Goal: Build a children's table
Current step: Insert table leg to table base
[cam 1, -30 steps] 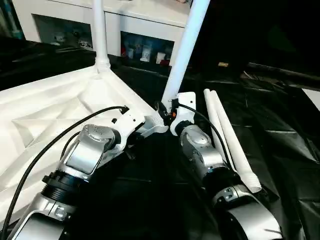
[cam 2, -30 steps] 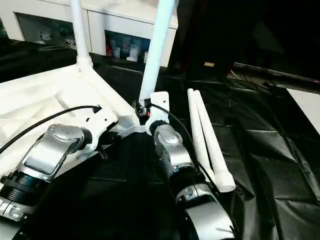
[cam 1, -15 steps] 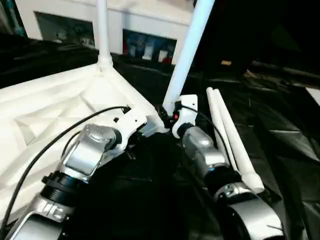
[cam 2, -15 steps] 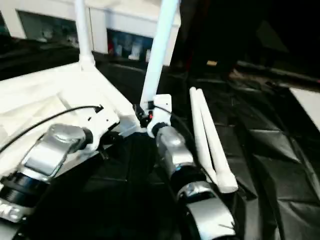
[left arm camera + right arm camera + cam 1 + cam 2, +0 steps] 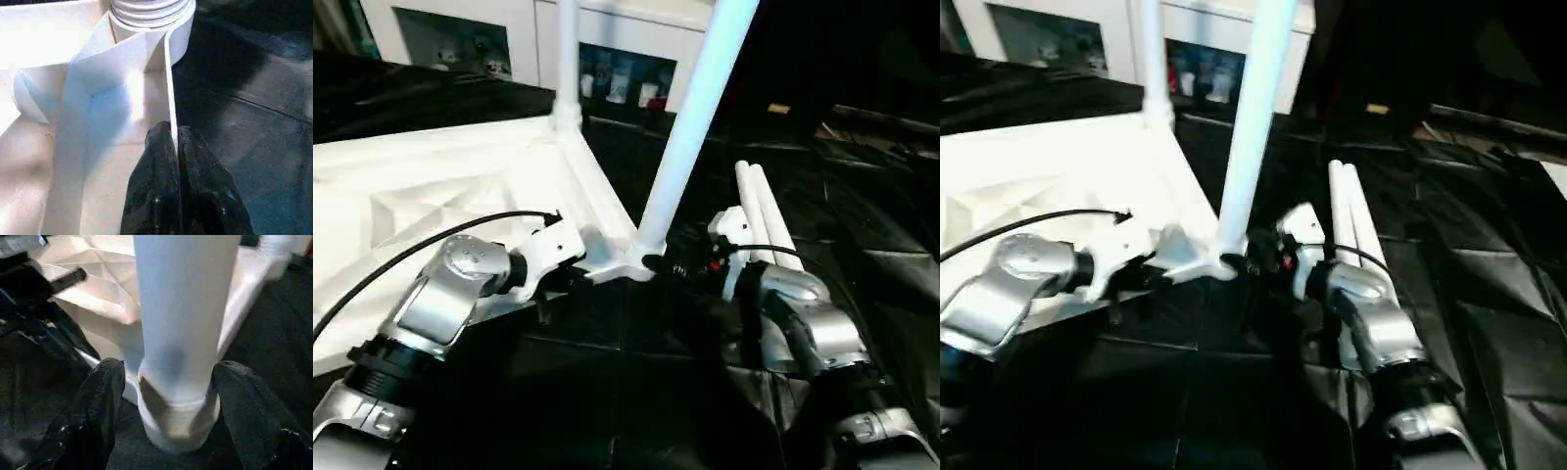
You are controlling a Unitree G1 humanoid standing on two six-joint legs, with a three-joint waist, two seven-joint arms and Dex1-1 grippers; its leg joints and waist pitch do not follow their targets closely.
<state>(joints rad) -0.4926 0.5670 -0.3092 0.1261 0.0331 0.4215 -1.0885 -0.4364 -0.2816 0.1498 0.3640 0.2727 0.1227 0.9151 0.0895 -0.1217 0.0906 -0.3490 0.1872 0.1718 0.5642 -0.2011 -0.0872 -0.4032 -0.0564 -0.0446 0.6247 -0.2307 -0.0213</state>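
Note:
The white table top (image 5: 440, 196) lies upside down with its ribbed underside up. One leg (image 5: 567, 59) stands in the far corner socket. A second leg (image 5: 693, 127) leans in the near corner socket (image 5: 625, 262). My left gripper (image 5: 173, 133) is shut on the thin rim of the top just beside that socket. My right gripper (image 5: 168, 364) reaches in from the right and is open, straddling the leaning leg's ridged base (image 5: 178, 416); one finger (image 5: 244, 411) touches it, while a small gap shows beside the other finger (image 5: 98, 411).
Two loose white legs (image 5: 760, 211) lie side by side on the black-draped work table (image 5: 871, 235), partly hidden behind my right gripper. A white cabinet with glass doors (image 5: 626, 39) stands behind the table.
The view has shifted. My right arm has swung round from the near side of the leaning leg to its right side. My left gripper keeps its hold on the rim.

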